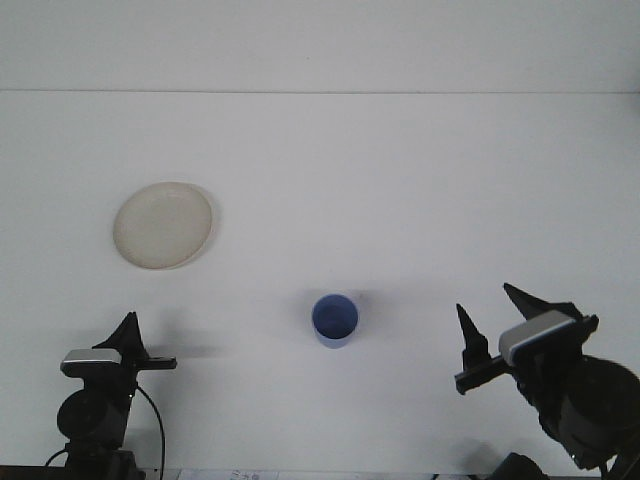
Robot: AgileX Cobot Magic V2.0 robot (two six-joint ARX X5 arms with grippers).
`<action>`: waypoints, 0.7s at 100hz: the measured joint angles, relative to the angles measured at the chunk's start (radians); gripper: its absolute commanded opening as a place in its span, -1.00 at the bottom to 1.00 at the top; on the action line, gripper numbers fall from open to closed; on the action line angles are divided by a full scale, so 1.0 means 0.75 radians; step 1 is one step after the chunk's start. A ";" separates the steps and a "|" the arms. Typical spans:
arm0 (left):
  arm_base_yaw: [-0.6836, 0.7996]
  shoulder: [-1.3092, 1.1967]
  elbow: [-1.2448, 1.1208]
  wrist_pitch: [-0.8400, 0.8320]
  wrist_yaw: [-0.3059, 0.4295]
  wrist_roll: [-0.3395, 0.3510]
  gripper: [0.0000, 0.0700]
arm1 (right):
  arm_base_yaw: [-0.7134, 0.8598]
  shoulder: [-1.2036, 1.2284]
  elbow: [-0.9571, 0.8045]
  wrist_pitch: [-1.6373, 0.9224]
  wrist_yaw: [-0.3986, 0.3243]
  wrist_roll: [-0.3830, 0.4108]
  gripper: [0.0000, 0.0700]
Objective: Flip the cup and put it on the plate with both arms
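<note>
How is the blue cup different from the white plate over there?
The cup is blue and tall-sided, standing upright with its opening up; the plate is cream-white, flat and shallow. The plate is much wider than the cup. The cup sits near the table's middle, the plate farther left. Both are round, empty, and untouched.

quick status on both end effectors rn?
Left end effector: closed, holds nothing.
Right end effector: open, empty, apart from the blue cup.

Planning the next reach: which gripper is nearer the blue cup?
The right gripper, low on the right, is nearer the blue cup. The left gripper sits farther off, below the plate.
</note>
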 measured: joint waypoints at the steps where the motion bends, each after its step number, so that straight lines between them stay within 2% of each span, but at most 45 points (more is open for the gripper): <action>1: 0.000 0.000 0.000 0.000 0.000 0.000 -0.96 | 0.000 -0.021 -0.025 0.011 0.000 0.001 0.37; 20: 0.000 0.000 0.000 0.000 0.000 0.000 -0.96 | 0.003 -0.372 -0.413 0.108 0.001 0.002 0.37; 32: 0.000 0.000 0.001 0.000 0.000 0.000 -0.96 | 0.005 -0.527 -0.506 0.126 -0.001 0.001 0.37; 48: 0.000 0.000 0.000 0.000 0.000 -0.003 -0.96 | 0.005 -0.608 -0.513 0.148 -0.001 0.000 0.37; 70: 0.000 0.000 0.001 0.001 0.000 -0.184 -0.96 | 0.005 -0.612 -0.513 0.145 -0.001 -0.001 0.37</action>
